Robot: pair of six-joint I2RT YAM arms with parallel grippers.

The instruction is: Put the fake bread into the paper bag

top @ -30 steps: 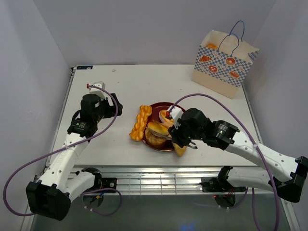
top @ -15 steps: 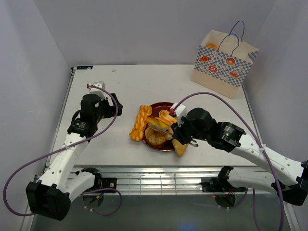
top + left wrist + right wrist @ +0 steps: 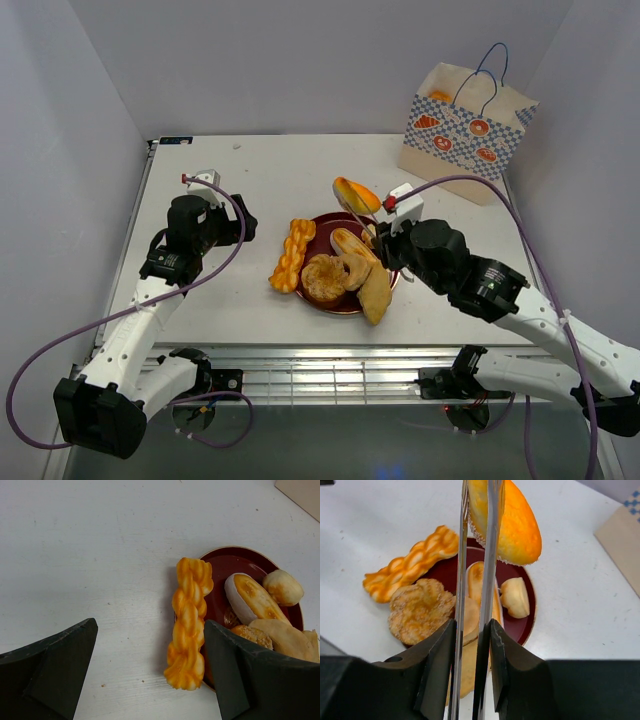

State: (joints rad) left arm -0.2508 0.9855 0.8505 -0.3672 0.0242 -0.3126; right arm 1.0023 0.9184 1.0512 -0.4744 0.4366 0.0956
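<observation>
Risen off the plate [image 3: 322, 222], an orange roll [image 3: 356, 194] is hanging pinched in the right gripper [image 3: 362, 210] — probably clearing the other pastries [image 3: 325, 278] for the paper bag [image 3: 465, 135] at the table's [image 3: 260, 180] far-right corner.

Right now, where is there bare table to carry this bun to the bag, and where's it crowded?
Bare: the strip between the plate and the paper bag, free lane for the bun in the tongs; also the table left of the braided stick. Crowded: the plate, stick against its left rim.
</observation>
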